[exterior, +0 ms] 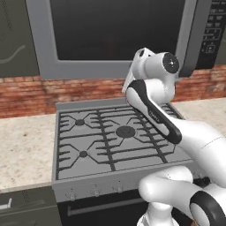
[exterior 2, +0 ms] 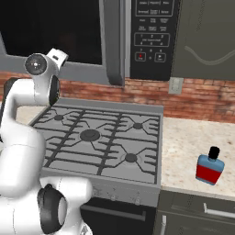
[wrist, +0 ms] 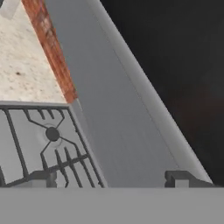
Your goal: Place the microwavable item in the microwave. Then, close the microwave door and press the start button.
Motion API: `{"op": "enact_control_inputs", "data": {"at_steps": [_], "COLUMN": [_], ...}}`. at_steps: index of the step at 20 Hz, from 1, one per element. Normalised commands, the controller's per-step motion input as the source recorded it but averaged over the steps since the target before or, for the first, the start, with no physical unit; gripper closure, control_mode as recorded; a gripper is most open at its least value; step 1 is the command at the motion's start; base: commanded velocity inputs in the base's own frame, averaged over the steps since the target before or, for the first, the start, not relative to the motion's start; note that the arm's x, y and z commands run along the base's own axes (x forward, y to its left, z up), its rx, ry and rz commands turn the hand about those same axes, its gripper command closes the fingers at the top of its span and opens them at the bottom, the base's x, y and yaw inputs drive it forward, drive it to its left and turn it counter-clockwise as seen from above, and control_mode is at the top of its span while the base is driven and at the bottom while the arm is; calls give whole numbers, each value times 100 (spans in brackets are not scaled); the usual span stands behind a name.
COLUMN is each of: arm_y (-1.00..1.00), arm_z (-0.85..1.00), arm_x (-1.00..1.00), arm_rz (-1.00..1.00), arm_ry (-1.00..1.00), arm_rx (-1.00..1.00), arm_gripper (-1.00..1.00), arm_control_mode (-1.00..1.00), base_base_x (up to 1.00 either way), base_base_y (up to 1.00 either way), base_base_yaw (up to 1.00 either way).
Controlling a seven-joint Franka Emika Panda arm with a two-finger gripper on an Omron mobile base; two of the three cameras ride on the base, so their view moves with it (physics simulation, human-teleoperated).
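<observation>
The microwave hangs above the stove, its black keypad at the right. The microwave door is a grey frame round a large dark window. It stands slightly ajar, its free edge sticking out left of the keypad. My gripper is open, both fingertips wide apart with nothing between them. It sits close to the door's lower grey frame. My white hand is raised in front of that frame, over the stove's back edge. The microwavable item is hidden from view.
A gas stove with black grates lies below the arm. A blue-and-red bottle with a black cap stands on the speckled counter right of the stove. A brick wall runs behind. More counter lies left.
</observation>
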Motion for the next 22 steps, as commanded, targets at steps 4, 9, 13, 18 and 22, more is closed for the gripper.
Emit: {"op": "enact_control_inputs", "data": {"at_steps": [4,9,13,18,22], "arm_y": [0,0,0,-45,-100], "arm_z": [2,0,-1,-4,0], "arm_x": [66,65,21,-81,-91], "arm_rz": [14,11,10,2,2], "arm_ry": [14,6,0,-8,-13], "arm_rx": [0,0,0,0,8], "arm_gripper": [-100,-100,-100,-100,-100], "arm_control_mode": [-100,-100,-100,-100,-100], "base_base_x": [0,0,0,0,0], "base_base_y": [0,0,0,0,0], "base_base_yaw": [0,0,0,0,0]}}
